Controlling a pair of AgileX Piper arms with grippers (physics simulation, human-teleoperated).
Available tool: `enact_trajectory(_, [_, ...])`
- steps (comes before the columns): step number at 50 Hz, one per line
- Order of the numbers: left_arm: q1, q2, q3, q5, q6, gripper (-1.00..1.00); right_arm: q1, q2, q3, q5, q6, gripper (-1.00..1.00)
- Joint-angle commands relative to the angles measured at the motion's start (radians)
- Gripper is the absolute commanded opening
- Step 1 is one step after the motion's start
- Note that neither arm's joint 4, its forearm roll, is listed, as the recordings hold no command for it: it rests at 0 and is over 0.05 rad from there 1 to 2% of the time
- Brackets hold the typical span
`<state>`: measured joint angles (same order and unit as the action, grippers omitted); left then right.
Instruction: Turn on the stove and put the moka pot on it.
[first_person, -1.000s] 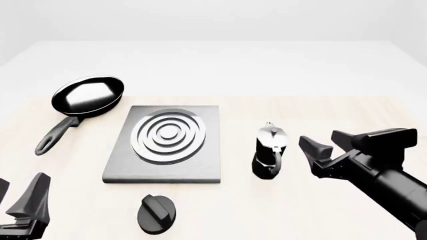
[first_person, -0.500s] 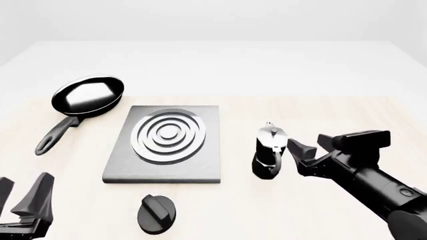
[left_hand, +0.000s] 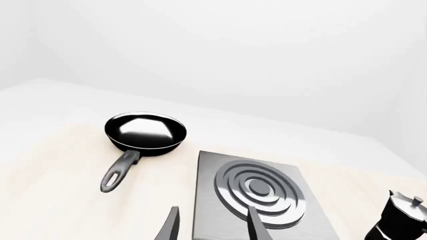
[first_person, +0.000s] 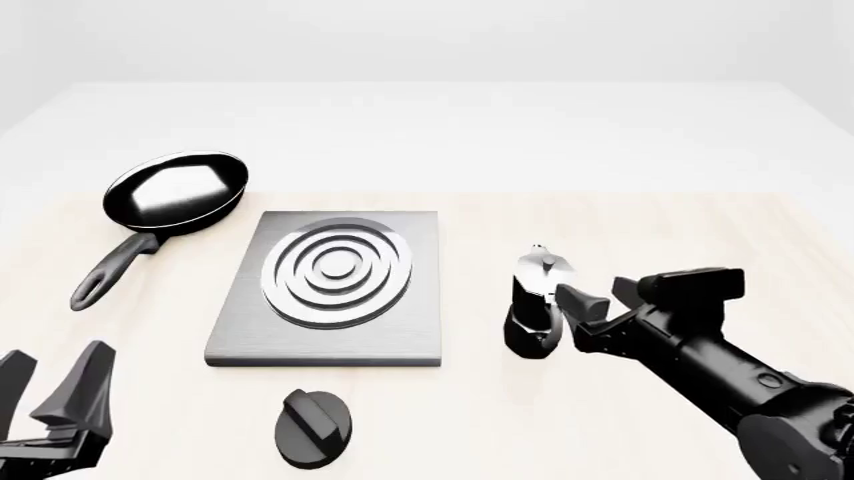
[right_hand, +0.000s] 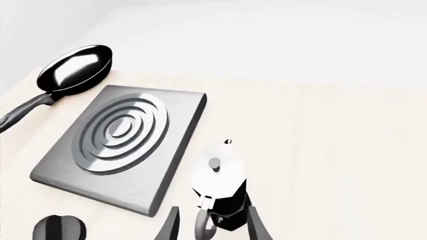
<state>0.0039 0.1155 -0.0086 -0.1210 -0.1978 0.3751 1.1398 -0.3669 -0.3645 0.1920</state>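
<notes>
Scene status, front view unless noted.

1. Stove: flat grey slab w/ raised silver ring burner, lying flat on the light wood table, centre-left. Burner surface is bare.
2. Knob: round, black, separate from the slab, on the table just in front of the stove's near edge. Ridge on top runs diagonally. On/off position: cannot tell.
3. Moka pot: upright on the table, right of the stove and apart from it. Silver lid w/ small top knob, black faceted body. In right wrist view the pot shows its handle pointing toward the camera.
4. Right gripper: reaches in from the lower right, fingers spread apart. One fingertip is at the pot's right side; contact cannot be confirmed. In right wrist view the two fingertips flank the pot's base and handle, w/ visible gap on each side, so nothing is clamped.
5. Left gripper: low at the bottom-left corner, fingers parted, holding nothing, well apart from knob and stove. Left wrist view: finger tips frame the stove's left edge.
6. Frying pan: black, shiny inside, far left of the stove, handle pointing toward the near-left.
</notes>
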Motion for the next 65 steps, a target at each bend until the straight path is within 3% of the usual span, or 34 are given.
enact_trajectory(1, [-0.002, 0.020, 0.002, -0.018, -0.003, 1.00, 0.011, 0.044, 0.004, -0.040, 0.023, 1.00])
enact_trajectory(65, [-0.006, 0.095, 0.005, -0.083, -0.015, 1.00, 0.049, 0.349, 0.046, -0.307, 0.103, 1.00])
